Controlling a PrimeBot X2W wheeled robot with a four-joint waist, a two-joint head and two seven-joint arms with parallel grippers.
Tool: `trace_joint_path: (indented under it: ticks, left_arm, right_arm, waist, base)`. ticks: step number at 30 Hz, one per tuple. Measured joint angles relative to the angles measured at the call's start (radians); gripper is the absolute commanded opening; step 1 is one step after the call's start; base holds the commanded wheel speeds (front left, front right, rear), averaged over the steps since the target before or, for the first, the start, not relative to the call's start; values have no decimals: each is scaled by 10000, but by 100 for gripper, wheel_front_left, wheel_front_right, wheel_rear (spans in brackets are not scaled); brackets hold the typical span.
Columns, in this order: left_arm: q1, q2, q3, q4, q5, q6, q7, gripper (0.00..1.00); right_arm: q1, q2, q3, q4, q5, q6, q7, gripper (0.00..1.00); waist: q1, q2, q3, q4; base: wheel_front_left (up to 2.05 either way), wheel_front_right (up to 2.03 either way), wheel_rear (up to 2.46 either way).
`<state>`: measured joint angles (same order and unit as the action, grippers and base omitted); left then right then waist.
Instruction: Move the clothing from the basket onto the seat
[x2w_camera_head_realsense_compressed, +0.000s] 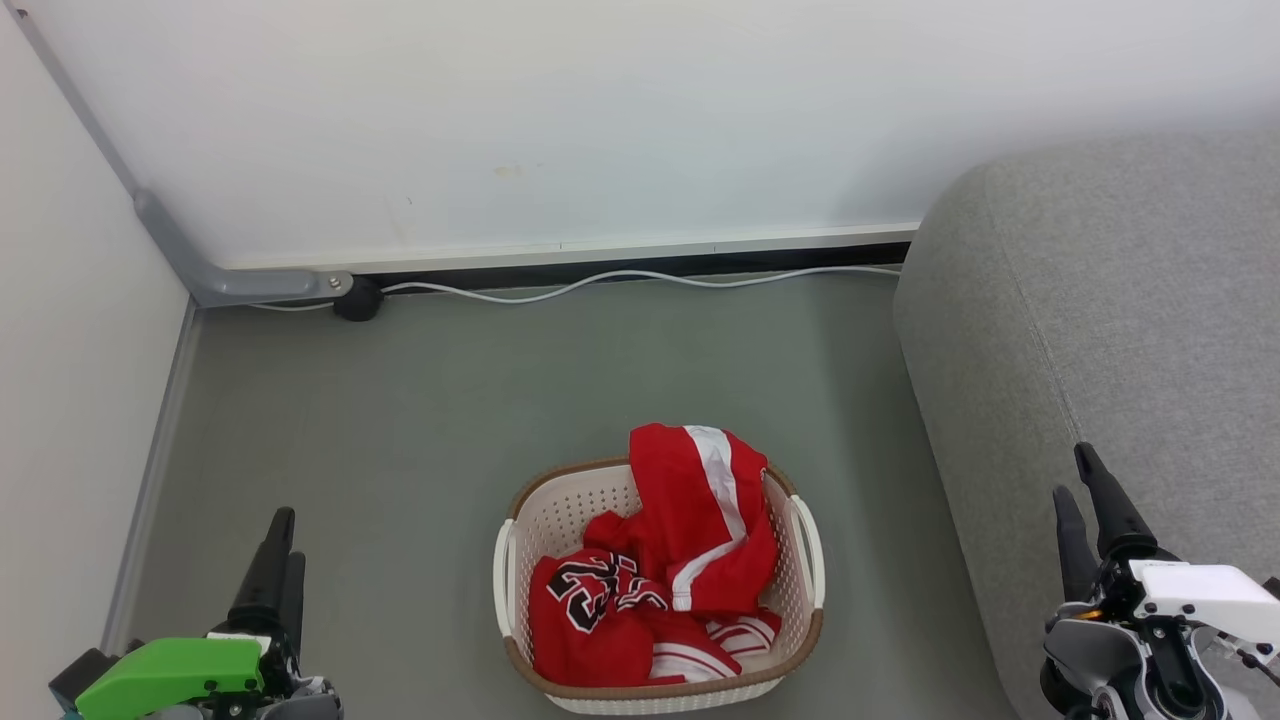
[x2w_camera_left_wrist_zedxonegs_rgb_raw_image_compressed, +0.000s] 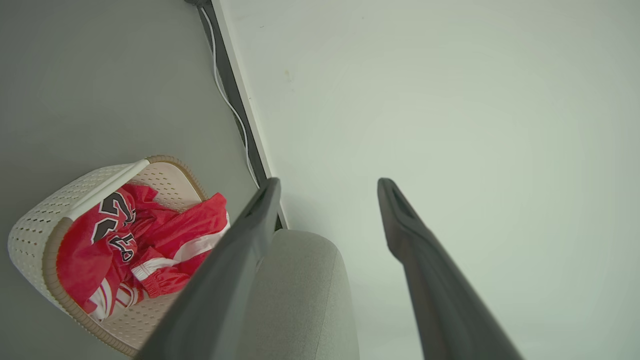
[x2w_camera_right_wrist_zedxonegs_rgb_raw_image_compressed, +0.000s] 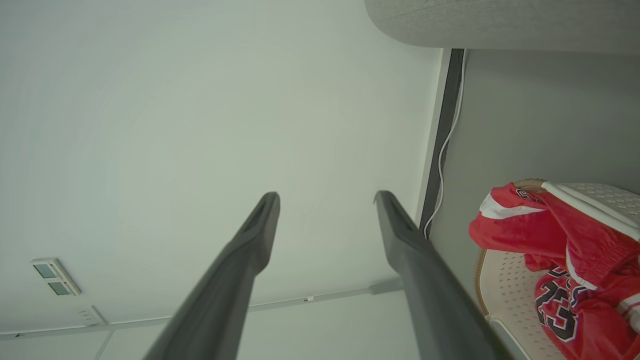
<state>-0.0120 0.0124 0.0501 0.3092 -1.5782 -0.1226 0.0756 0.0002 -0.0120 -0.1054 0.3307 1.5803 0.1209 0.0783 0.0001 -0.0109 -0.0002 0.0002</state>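
Note:
The cream basket (x2w_camera_head_realsense_compressed: 520, 560) with a brown rim stands on the floor at lower centre. In it lie a red garment with white stripes (x2w_camera_head_realsense_compressed: 705, 510), draped over the far rim, and a red jersey with black numerals (x2w_camera_head_realsense_compressed: 585, 610). The grey sofa (x2w_camera_head_realsense_compressed: 1110, 330) stands to the basket's right. My left gripper (x2w_camera_head_realsense_compressed: 280, 540) hangs open at lower left, well left of the basket. Over the sofa's front edge at lower right, my right gripper (x2w_camera_head_realsense_compressed: 1085, 480) is open. Both grippers hold nothing. The left wrist view shows the basket (x2w_camera_left_wrist_zedxonegs_rgb_raw_image_compressed: 35, 220) and the sofa (x2w_camera_left_wrist_zedxonegs_rgb_raw_image_compressed: 300, 295); the right wrist view shows the basket (x2w_camera_right_wrist_zedxonegs_rgb_raw_image_compressed: 505, 285) with the jersey (x2w_camera_right_wrist_zedxonegs_rgb_raw_image_compressed: 575, 320).
A white wall (x2w_camera_head_realsense_compressed: 600, 120) runs behind, with a dark skirting and a white cable (x2w_camera_head_realsense_compressed: 640, 278) along its foot. A grey conduit (x2w_camera_head_realsense_compressed: 200, 270) and a black plug (x2w_camera_head_realsense_compressed: 358, 298) sit in the left corner. Another wall (x2w_camera_head_realsense_compressed: 60, 400) closes the left side.

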Motion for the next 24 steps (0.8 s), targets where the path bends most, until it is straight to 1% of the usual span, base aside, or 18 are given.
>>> trace_joint_path:
  ticks: [7, 9, 13, 15, 20, 21, 24]
  left_arm:
    - [1, 4, -155, -274, 543, 4, -295, 100]
    - [1, 6, -180, -336, 717, 12, -345, 100]
    - [1, 35, -244, -512, 1273, 90, -508, 100]
    - [1, 42, -244, -621, 1597, 102, -535, 100]
    - [1, 69, -303, -899, 2424, 190, -723, 100]
    - [1, 75, -330, -961, 2550, 222, -780, 100]
    - [1, 121, -447, -1114, 3150, 274, -872, 100]
  right_arm:
    - [-1, -8, 119, -146, -644, -8, -276, 100]
    - [-2, -17, 111, -240, -880, -81, -341, 100]
    - [-4, -29, 142, -414, -1494, -84, -476, 100]
    - [-4, -31, 196, -504, -1808, -159, -531, 100]
    - [-4, -36, 382, -711, -2546, -196, -704, 100]
    - [-4, -40, 424, -761, -2681, -272, -738, 100]
    - [-4, -44, 535, -892, -3193, -349, -871, 100]
  waist:
    - [0, 0, -25, 0]
    - [0, 0, -31, 0]
    - [0, 0, -43, -3]
    - [0, 0, -48, -3]
    - [0, 0, -54, 0]
    - [0, 0, -55, 0]
    - [0, 0, -59, 4]
  base:
    - [0, 0, 0]
    - [0, 0, 0]
    - [0, 0, 0]
    - [0, 0, 0]
    - [0, 0, 0]
    - [0, 0, 0]
    - [0, 0, 0]
